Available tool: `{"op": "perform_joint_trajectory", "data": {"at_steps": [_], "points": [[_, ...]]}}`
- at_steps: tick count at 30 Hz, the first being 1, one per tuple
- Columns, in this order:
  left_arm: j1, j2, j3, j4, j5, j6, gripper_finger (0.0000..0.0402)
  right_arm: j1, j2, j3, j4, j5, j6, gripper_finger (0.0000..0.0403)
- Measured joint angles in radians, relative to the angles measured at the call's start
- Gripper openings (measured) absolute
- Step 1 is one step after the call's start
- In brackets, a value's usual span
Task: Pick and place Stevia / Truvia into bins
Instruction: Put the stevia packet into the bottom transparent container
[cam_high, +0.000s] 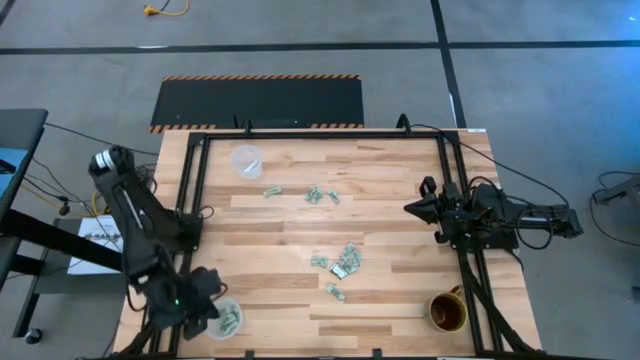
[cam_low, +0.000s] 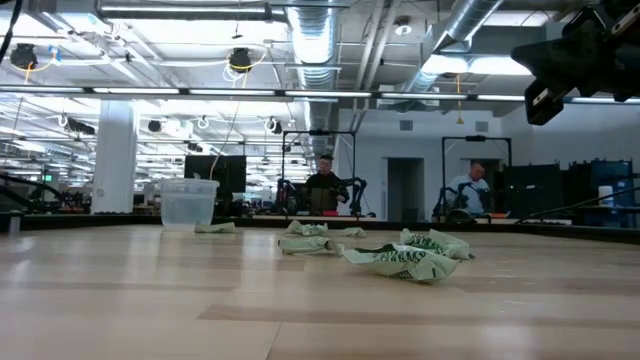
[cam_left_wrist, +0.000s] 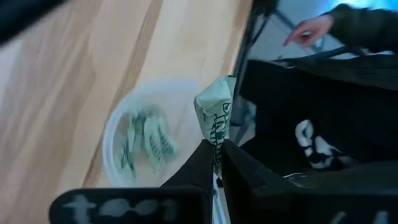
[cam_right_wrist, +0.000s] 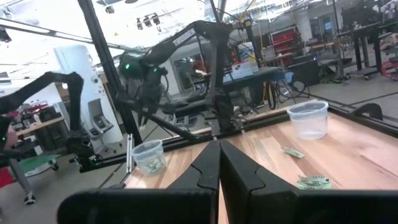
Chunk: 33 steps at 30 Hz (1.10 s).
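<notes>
Pale green and white Stevia packets (cam_high: 340, 262) lie scattered mid-table, some of them (cam_high: 318, 194) farther back. One clear cup (cam_high: 246, 160) stands far left. A second cup (cam_high: 227, 319), at the near left corner, has several packets (cam_left_wrist: 146, 142) in it. My left gripper (cam_left_wrist: 216, 144) hovers above that cup (cam_left_wrist: 124, 134), shut on one packet (cam_left_wrist: 214, 106). My right gripper (cam_right_wrist: 219, 143) waits shut and empty at the table's right side (cam_high: 412, 207), pointing left. My left gripper pinches one crumpled packet by its lower end (cam_left_wrist: 216, 135) between the two fingertips (cam_left_wrist: 202, 152). Most of the packet sticks out past the fingertips. It is lifted clear, over the near-left cup's rim (cam_left_wrist: 186, 84), with the fingers pointing down toward the cup.
A brown mug (cam_high: 447, 312) stands near the right front corner. Black frame rails (cam_high: 190, 200) run along the table's left, right and far sides. People sit at desks in the room beyond (cam_low: 325, 185), and a person's hand (cam_left_wrist: 308, 28) shows past the table's edge.
</notes>
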Motion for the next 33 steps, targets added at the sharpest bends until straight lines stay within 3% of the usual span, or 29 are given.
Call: {"op": "perform_joint_trajectory", "data": {"at_steps": [6,11,20,28,33], "points": [[-0.013,0.129,0.0,0.014,0.12,-0.079,0.0006,0.0,0.0,0.0,0.0,0.0,0.0,0.0],[0.005,0.183,0.0,0.03,0.146,-0.084,0.002,0.0,0.0,0.0,0.0,0.0,0.0,0.0],[0.03,0.184,0.0,0.028,0.098,-0.119,0.0054,0.0,0.0,0.0,0.0,0.0,0.0,0.0],[0.043,0.183,0.0,0.068,0.075,-0.234,0.0121,0.0,0.0,0.0,-0.003,0.0,0.0,0.0],[0.084,0.155,0.0,0.191,-0.022,-0.035,0.0136,0.0,0.0,0.0,-0.003,0.0,0.0,0.0]]}}
